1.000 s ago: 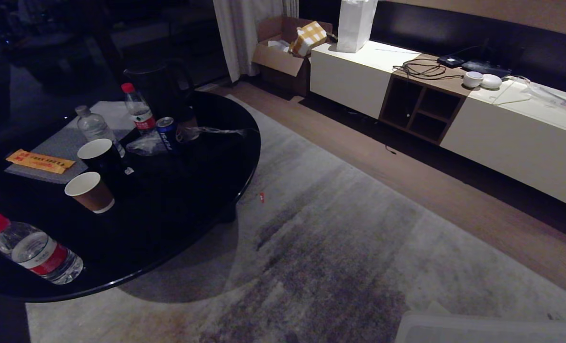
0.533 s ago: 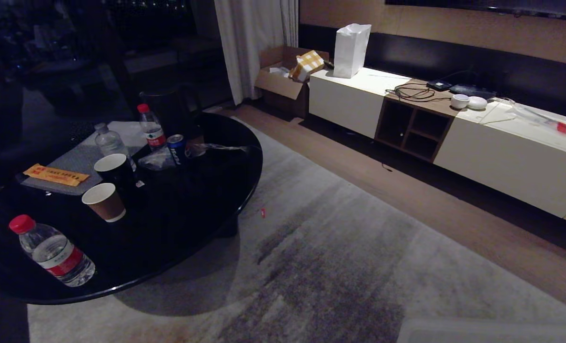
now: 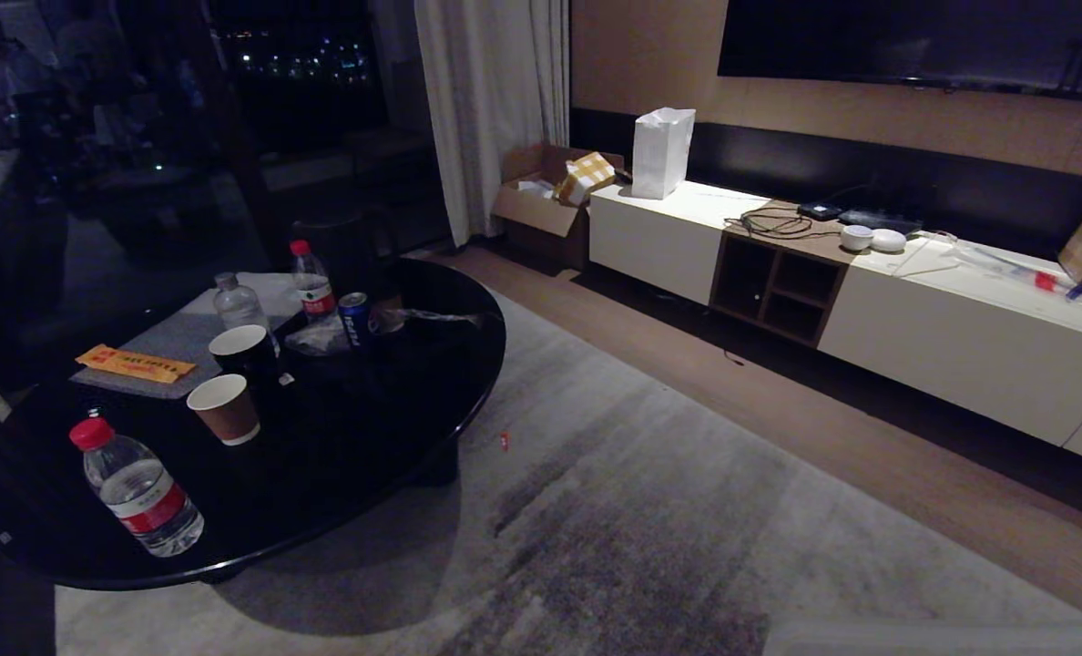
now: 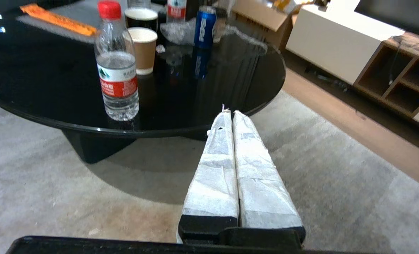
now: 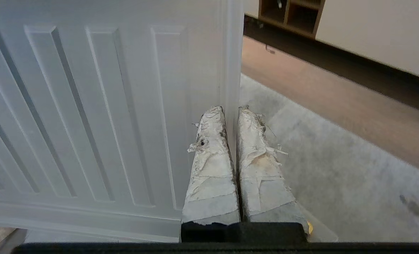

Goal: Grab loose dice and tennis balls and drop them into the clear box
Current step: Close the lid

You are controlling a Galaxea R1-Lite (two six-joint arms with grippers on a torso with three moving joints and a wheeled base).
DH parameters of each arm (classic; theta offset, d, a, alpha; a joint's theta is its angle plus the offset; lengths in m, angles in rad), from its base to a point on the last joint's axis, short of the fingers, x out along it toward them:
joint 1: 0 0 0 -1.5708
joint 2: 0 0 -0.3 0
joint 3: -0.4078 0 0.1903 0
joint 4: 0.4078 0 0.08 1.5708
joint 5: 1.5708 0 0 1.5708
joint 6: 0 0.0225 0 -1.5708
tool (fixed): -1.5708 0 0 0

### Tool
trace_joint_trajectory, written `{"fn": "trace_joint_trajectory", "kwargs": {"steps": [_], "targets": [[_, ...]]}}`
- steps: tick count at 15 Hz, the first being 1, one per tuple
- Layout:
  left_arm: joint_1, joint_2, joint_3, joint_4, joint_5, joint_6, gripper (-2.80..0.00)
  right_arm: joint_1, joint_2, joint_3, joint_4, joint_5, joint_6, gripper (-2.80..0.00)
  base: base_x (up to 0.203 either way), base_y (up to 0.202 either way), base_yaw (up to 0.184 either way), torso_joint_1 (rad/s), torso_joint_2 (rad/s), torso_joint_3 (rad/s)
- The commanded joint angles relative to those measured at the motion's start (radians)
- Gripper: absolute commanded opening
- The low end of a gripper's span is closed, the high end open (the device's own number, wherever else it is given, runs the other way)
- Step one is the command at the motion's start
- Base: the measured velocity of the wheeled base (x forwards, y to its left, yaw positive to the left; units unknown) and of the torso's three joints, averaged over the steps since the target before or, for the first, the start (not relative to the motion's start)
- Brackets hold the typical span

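Both tape-wrapped hands, left hand (image 4: pixel 229 112) and right hand (image 5: pixel 230 109), are closed on nothing, held raised. No dice or tennis balls show; only the clear box of ribbed whitish plastic, probably awaiting search.

A dim room: round black table (image 3: pixel 395 428) on grey rug (image 3: pixel 650 510), white low cabinet (image 3: pixel 951 337) along tan wall (image 3: pixel 641 64).

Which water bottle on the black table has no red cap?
The middle bottle at the far side, behind the black cup; the other two wear red caps.
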State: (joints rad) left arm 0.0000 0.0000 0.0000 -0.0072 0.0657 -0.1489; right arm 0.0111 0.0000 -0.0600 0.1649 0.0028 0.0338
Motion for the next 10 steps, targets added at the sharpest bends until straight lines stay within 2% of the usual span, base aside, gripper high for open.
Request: {"fn": "trace_joint_trajectory", "kwargs": {"steps": [1, 4, 10], "targets": [[0.000, 0.002, 0.002, 0.000, 0.000, -0.001, -2.80, 0.000, 0.002, 0.000, 0.001, 0.000, 0.003, -2.80, 0.000, 0.000, 0.000, 0.002, 0.01, 0.193], [0.000, 0.000, 0.002, 0.000, 0.000, 0.000, -2.80, 0.000, 0.002, 0.000, 0.001, -0.001, 0.003, -2.80, 0.000, 0.000, 0.000, 0.000, 0.00, 0.078], [0.000, 0.002, 0.002, 0.000, 0.000, 0.000, -2.80, 0.001, 0.002, 0.000, 0.001, -0.001, 0.001, -2.80, 0.000, 0.000, 0.000, 0.000, 0.00, 0.000]]}}
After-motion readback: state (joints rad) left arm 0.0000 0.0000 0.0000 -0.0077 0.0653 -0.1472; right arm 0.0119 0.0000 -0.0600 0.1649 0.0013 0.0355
